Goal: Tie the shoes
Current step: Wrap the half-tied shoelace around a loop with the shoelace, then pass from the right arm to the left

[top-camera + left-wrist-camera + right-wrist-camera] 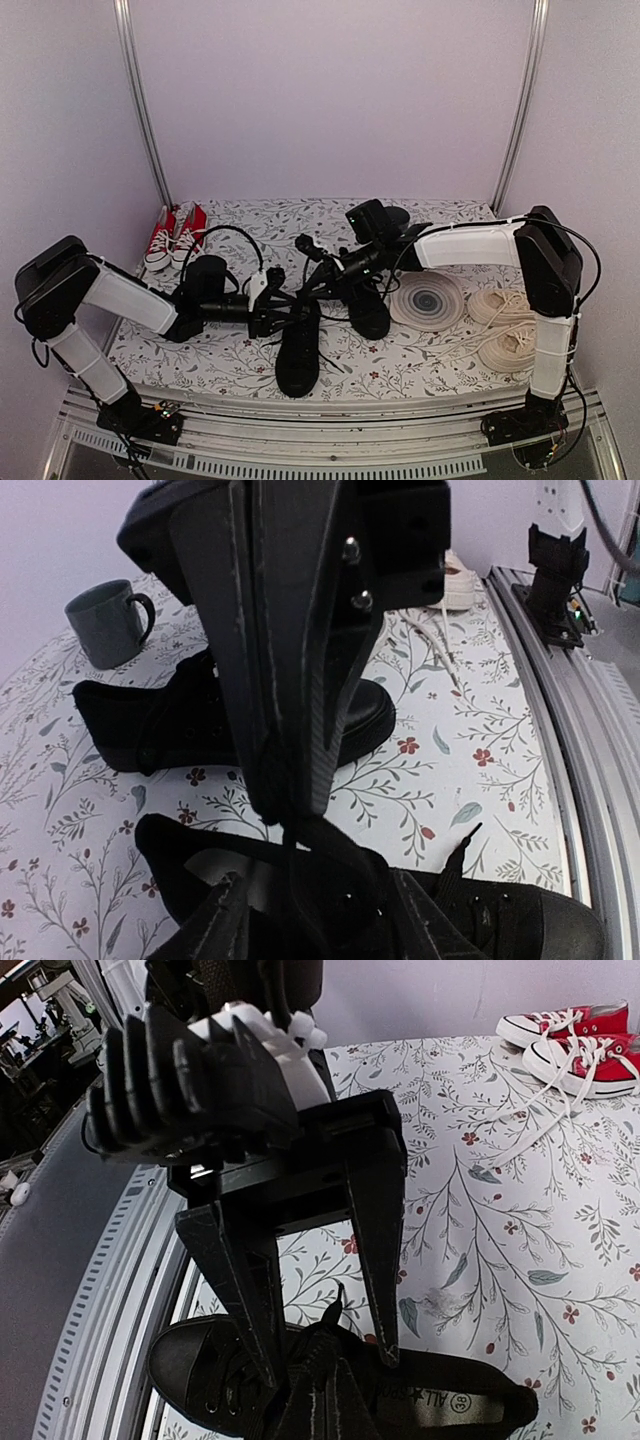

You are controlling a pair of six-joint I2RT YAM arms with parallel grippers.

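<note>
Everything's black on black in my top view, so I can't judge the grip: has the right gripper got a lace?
Observer: Yes. In the left wrist view the right gripper is shut on a lace rising from the near black shoe.
Operator: And the left jaws?
Observer: Open; the left gripper straddles that lace without clamping it.
Operator: Anything hidden behind the right arm?
Observer: A dark mug beyond the far black shoe.

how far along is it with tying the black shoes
Nothing looks tied yet. In hand: both arms work over the near black shoe. The right pincer is shut on a black lace, while the left pincer sits open beside it. Left: the knot on this shoe, then the far black shoe, untouched.
</note>
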